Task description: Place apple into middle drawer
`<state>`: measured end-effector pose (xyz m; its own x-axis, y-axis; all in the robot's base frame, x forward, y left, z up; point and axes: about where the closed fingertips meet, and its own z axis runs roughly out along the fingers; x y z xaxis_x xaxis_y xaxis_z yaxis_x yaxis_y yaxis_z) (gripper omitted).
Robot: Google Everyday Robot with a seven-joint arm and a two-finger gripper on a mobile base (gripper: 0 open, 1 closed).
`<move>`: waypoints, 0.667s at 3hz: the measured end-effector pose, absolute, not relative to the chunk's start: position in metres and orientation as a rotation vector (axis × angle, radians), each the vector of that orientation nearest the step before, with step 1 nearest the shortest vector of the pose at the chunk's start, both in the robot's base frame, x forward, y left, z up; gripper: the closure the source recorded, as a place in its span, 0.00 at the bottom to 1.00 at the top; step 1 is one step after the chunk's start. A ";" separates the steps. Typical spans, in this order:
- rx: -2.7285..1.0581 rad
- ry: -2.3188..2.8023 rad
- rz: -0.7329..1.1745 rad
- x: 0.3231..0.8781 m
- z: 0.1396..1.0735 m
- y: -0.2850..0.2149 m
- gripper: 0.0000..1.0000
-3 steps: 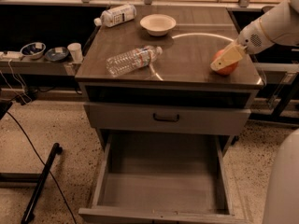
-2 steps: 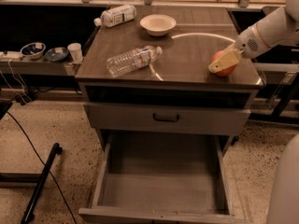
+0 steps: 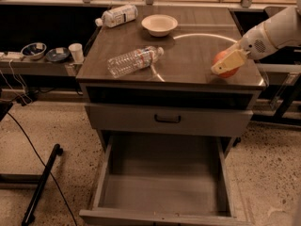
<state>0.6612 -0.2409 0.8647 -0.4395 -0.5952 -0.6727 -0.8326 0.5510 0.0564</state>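
The red-orange apple [image 3: 229, 73] is at the right end of the cabinet top [image 3: 193, 51], close to its front right corner. My gripper [image 3: 225, 64] comes in from the right on a white arm and is shut on the apple, with one tan finger [image 3: 224, 62] lying across its front. The apple is at or just above the top's surface. The middle drawer [image 3: 162, 192] is pulled wide open below, at the bottom of the view. Its flat grey floor has nothing on it.
A shut grey drawer front with a black handle [image 3: 168, 119] sits above the open drawer. On the cabinet top lie a clear plastic bottle [image 3: 134, 60], a white bowl [image 3: 160, 25] and a second bottle [image 3: 117, 16]. A side shelf at the left holds bowls [image 3: 34, 50] and a cup [image 3: 75, 52]. A black pole [image 3: 42, 182] lies on the floor.
My gripper and the apple have shifted slightly to the left on the cabinet top. Nothing else has moved.
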 end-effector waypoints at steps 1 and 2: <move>-1.169 1.917 0.427 0.608 0.943 -0.230 1.00; -1.187 1.819 0.335 0.582 0.976 -0.224 1.00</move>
